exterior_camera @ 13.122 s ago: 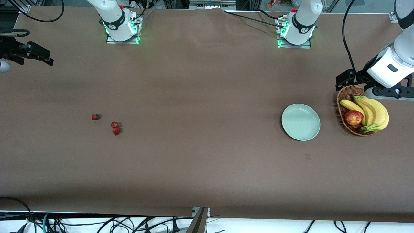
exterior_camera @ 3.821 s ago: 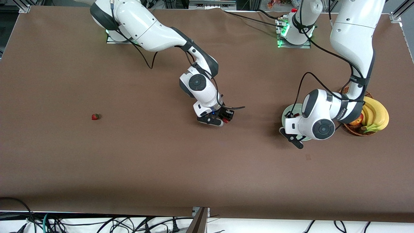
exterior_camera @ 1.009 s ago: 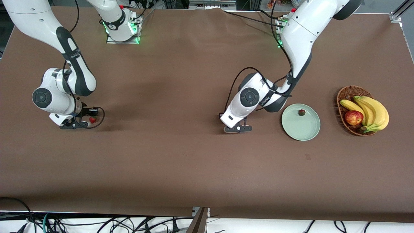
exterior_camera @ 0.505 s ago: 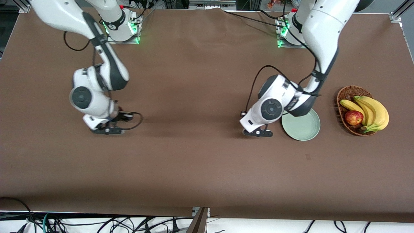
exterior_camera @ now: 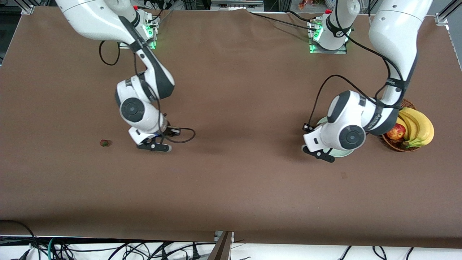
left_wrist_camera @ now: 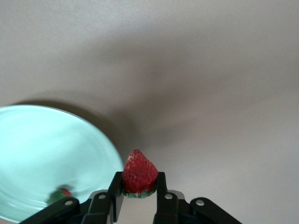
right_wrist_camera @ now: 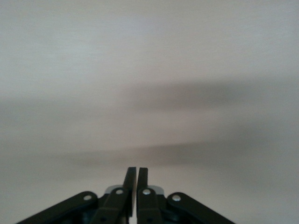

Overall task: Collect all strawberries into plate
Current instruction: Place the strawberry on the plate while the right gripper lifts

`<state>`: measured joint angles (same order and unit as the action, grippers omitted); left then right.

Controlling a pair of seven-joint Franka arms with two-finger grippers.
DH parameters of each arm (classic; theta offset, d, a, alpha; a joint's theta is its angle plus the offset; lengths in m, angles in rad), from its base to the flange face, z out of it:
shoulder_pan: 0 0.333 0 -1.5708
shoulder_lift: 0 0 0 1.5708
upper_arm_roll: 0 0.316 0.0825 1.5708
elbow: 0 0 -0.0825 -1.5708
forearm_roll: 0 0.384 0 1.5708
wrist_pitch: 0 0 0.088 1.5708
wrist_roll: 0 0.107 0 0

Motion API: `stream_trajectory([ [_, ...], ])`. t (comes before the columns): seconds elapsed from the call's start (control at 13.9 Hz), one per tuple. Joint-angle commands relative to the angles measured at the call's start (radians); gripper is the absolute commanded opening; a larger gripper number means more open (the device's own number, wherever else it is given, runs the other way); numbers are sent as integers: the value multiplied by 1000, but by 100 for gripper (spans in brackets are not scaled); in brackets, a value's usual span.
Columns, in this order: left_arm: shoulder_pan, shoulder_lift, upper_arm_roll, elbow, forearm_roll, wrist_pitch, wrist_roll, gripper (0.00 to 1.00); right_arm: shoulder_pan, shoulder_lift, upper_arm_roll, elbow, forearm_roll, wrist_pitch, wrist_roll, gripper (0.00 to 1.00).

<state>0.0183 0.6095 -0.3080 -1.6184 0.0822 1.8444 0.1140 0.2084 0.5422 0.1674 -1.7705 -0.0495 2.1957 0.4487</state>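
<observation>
My left gripper (left_wrist_camera: 139, 176) is shut on a red strawberry (left_wrist_camera: 139, 171) with its green cap down between the fingers. It hangs just past the rim of the pale mint-green plate (left_wrist_camera: 42, 149), in which a second strawberry (left_wrist_camera: 60, 193) lies. In the front view the left gripper (exterior_camera: 317, 152) and wrist cover most of the plate (exterior_camera: 343, 154). A third strawberry (exterior_camera: 104, 143) lies on the table toward the right arm's end. My right gripper (exterior_camera: 158, 147) hangs beside that berry, toward the table's middle. The right gripper (right_wrist_camera: 136, 171) is shut on nothing, with only bare cloth before it.
A brown wicker basket (exterior_camera: 397, 146) with bananas (exterior_camera: 418, 124) and a red-yellow apple (exterior_camera: 395, 131) stands beside the plate toward the left arm's end. Brown cloth covers the table (exterior_camera: 231, 173). Cables hang along its edge nearest the front camera.
My left arm carried its strawberry from the table's middle to the plate's edge. My right arm swung away from the third strawberry, empty; that berry now lies slightly nearer the front camera.
</observation>
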Motion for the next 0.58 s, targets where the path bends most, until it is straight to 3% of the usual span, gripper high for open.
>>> stream_trajectory([
  [0.0, 44, 10, -10, -17, 22, 44, 178, 30, -41, -10, -102, 13, -9, -102, -225, 71],
  [0.07, 63, 13, -10, -20, 22, 61, 229, 31, -46, -8, -149, 0, -9, -105, -299, 97],
  [0.36, 101, 33, -8, -23, 22, 62, 312, 32, -52, -2, -270, -41, -10, -88, -511, 99],
  [0.5, 109, 36, -8, -26, 25, 62, 323, 38, -66, 1, -302, -66, -10, -50, -571, 99],
])
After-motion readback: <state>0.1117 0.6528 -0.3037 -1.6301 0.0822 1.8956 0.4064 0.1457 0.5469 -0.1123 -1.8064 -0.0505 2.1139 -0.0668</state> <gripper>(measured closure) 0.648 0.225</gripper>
